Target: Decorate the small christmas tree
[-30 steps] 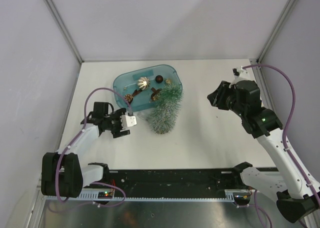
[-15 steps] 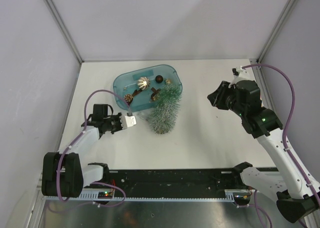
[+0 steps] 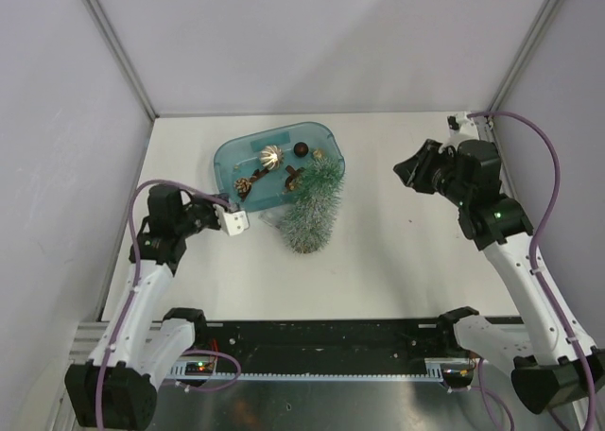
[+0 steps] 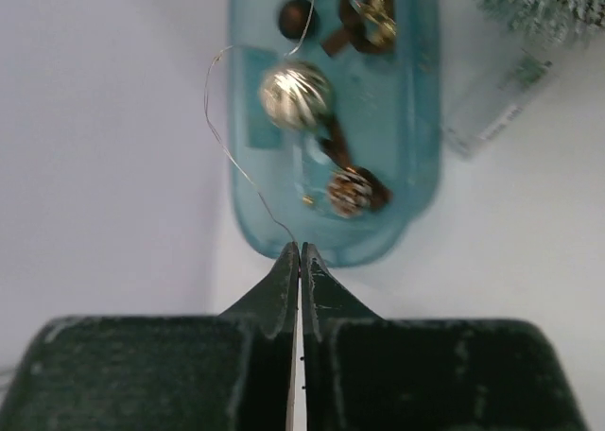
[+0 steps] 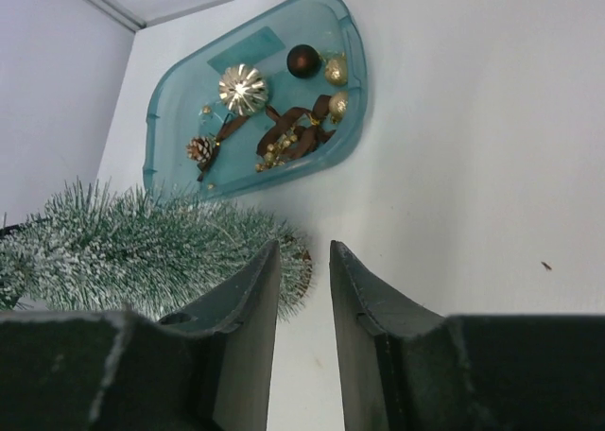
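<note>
Left gripper at nine o'clock, tips pressed tight together, pinching a thin wire that loops up over the blue tub. The small christmas tree stands upright at the tub's five o'clock, against its rim. Right gripper, three o'clock, jaws slightly parted, empty.

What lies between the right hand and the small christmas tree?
Nothing: only bare white table separates the right hand from the small christmas tree, clearest in the top view.
</note>
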